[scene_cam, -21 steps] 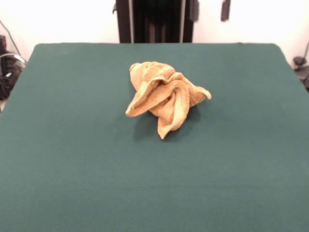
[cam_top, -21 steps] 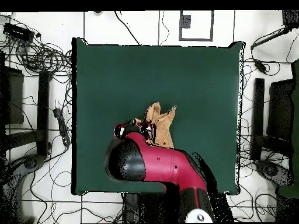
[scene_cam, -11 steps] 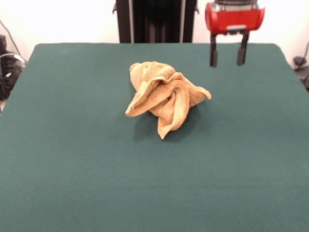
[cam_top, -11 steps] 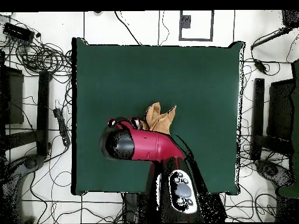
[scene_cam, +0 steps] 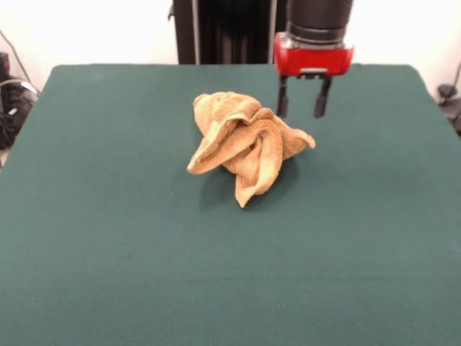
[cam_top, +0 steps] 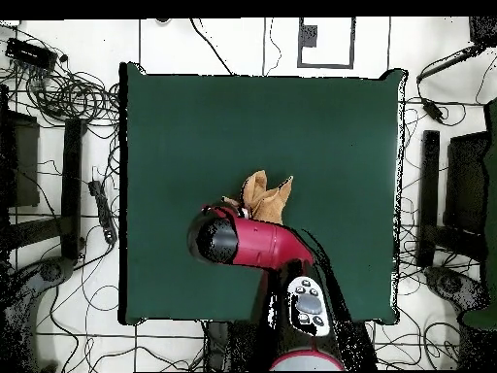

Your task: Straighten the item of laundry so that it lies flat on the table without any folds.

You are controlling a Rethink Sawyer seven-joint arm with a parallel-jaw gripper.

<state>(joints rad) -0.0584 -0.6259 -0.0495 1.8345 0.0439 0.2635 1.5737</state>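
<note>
The item of laundry (scene_cam: 245, 142) is an orange-tan towel crumpled into a bunched heap near the middle of the dark green table (scene_cam: 108, 252). My gripper (scene_cam: 302, 112) hangs open just above the towel's right-hand tip in the front view, with both black fingers (scene_cam: 282, 102) apart and nothing between them. From overhead, the red arm (cam_top: 257, 243) covers the near part of the towel (cam_top: 264, 197), and the gripper itself is hidden under the arm.
The table's edges are ringed by cables, stands and dark equipment (cam_top: 58, 185) on the white floor. A black pedestal column (scene_cam: 230, 32) rises behind the far table edge.
The gripper has come down and moved left toward the towel's right tip, from high up near the far right of the table. The towel has not moved.
</note>
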